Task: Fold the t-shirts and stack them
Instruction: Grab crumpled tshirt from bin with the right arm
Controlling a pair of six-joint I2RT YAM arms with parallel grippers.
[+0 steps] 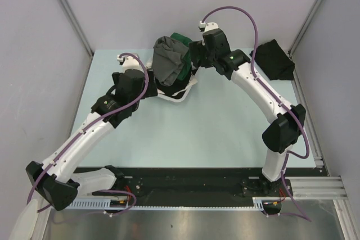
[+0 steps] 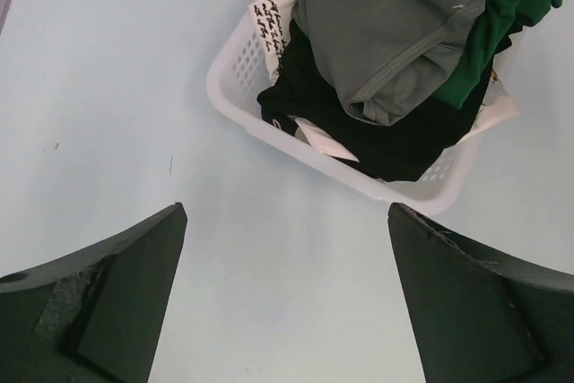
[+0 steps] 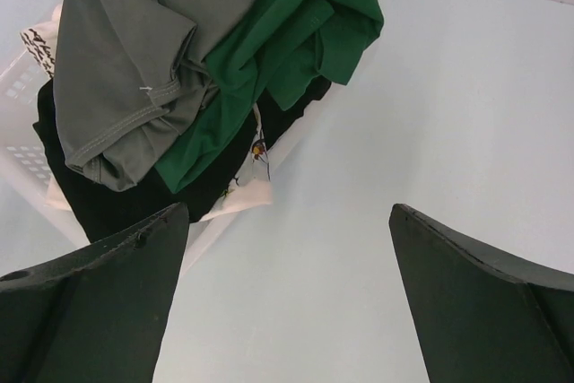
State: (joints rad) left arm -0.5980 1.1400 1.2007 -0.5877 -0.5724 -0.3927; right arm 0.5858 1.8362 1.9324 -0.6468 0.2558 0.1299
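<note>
Apparently little is done yet: the grey t-shirt (image 1: 167,60) and the green t-shirt (image 1: 183,40) lie crumpled on top of the white basket (image 2: 238,69) at the 12 o'clock end of the table (image 1: 225,133), with black cloth (image 2: 404,145) heaped under them, none of it folded. One black bundle (image 1: 274,60) lies well apart at about 2 o'clock on the table. It looks compact enough to be a shirt already folded, though from above I cannot be sure. By that reading, everything in the basket is left to pull out, fold and stack. The left gripper (image 2: 285,217) hovers at the basket's 9 o'clock side and the right gripper (image 3: 289,213) at about its 2 o'clock side, both with jaws spread wide and holding nothing. Only the overhead view shows the black bundle and the two arms flanking the basket. The left wrist view shows most clearly the basket's perforated wall and a white printed tag beside the black cloth. The right wrist view gives the green shirt's folds in full, beside the grey one's stitched sleeve hem.
</note>
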